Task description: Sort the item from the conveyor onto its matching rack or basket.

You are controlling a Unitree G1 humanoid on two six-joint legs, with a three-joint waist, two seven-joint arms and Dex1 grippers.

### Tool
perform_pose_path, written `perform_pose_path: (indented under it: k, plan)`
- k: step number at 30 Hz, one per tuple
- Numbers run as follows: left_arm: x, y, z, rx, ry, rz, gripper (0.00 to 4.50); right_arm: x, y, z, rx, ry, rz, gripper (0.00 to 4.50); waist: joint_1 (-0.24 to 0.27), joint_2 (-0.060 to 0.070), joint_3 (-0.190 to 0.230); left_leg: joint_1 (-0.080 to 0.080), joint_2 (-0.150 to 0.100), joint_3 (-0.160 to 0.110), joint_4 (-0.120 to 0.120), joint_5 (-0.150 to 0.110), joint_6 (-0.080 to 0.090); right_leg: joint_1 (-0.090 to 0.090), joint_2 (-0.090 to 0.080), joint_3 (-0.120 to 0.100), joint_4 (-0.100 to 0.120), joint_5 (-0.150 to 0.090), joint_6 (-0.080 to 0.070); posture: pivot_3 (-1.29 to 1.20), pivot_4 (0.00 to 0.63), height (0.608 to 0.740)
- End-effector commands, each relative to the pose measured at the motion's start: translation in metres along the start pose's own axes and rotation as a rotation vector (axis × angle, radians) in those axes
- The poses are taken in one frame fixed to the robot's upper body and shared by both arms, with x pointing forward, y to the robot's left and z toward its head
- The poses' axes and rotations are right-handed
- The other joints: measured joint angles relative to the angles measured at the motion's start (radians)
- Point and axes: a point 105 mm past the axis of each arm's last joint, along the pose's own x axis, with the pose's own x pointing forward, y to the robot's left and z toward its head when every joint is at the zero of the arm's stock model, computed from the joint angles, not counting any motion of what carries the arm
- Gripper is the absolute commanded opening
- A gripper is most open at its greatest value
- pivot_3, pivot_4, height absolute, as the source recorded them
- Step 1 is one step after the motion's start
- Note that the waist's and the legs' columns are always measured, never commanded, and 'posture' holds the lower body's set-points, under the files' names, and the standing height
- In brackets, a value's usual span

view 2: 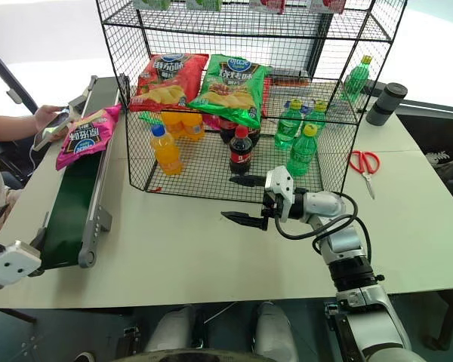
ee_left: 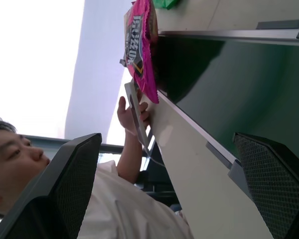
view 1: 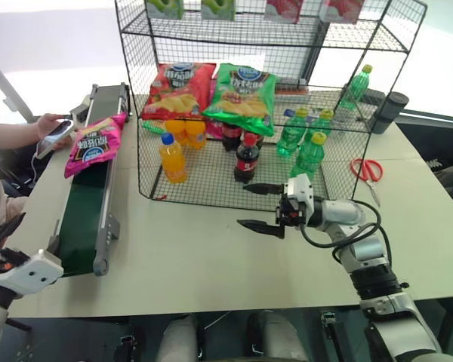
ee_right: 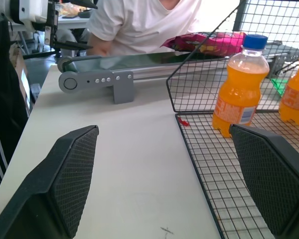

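Left eye view: the pink chip bag [view 1: 95,145] lies lengthwise on the conveyor's [view 1: 81,219] far end, ahead of the nearer, wide-open left claw [ee_left: 174,189]; right claw [view 1: 263,207] gapes too.

Red scissors [view 1: 367,170] lie on the white table [view 1: 211,256] near a dark cup [view 1: 389,111]. A person's hand [view 1: 51,125] holds a phone [view 1: 54,137] at the table's far left edge.
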Motion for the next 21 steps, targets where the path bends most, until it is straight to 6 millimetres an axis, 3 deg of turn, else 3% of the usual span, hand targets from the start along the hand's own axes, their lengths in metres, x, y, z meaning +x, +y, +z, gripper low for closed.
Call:
perform_pose_path:
  k: [1,21]
  plan:
    - [0.005,0.009,0.004,0.075,0.005,0.055,4.5,0.005,0.004,0.008,-0.03,-0.027,0.038,4.37,-0.001,0.0,0.0,0.0,0.0,0.0,0.0,0.0,0.0,0.0,0.0,0.0,0.0,0.0,0.0,0.0,0.15,0.74]
    - [0.03,-0.007,0.014,0.034,-0.029,0.048,4.5,0.006,0.01,0.024,-0.005,-0.14,0.023,4.37,-0.003,0.0,0.0,0.0,0.001,0.0,0.0,0.0,0.0,-0.001,-0.001,0.0,0.0,0.0,0.0,0.0,0.15,0.74]
